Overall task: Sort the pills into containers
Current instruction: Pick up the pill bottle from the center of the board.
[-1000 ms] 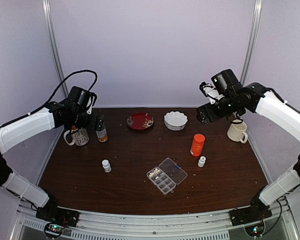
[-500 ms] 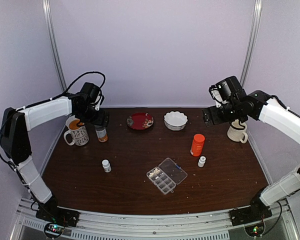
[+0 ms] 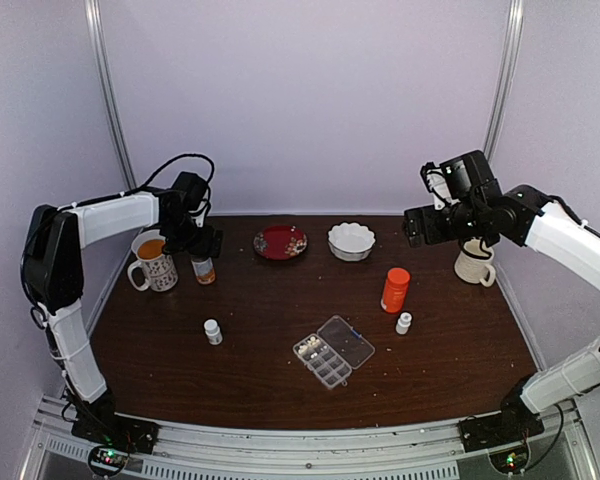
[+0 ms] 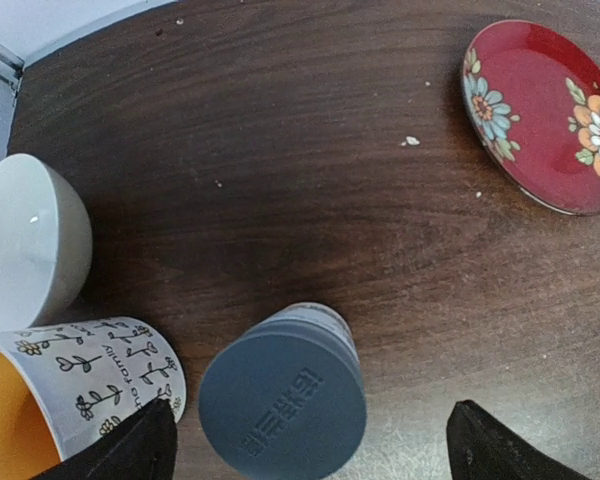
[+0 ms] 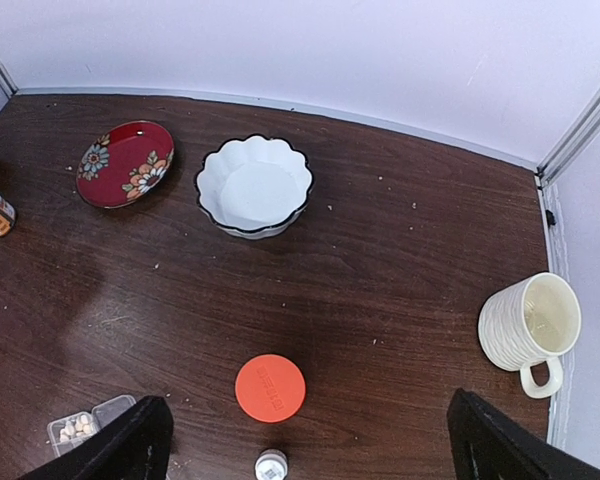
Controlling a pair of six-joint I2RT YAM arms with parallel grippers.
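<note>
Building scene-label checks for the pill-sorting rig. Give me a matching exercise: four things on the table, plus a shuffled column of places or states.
Things:
1. pill box
2. scalloped bowl
3. grey-capped bottle
4. cream mug

Places or states:
A. right beside the patterned mug
B. lid open
C. near the right edge of the table
D. back centre, just right of the red plate

Pairs: 1-B, 2-D, 3-A, 4-C
</note>
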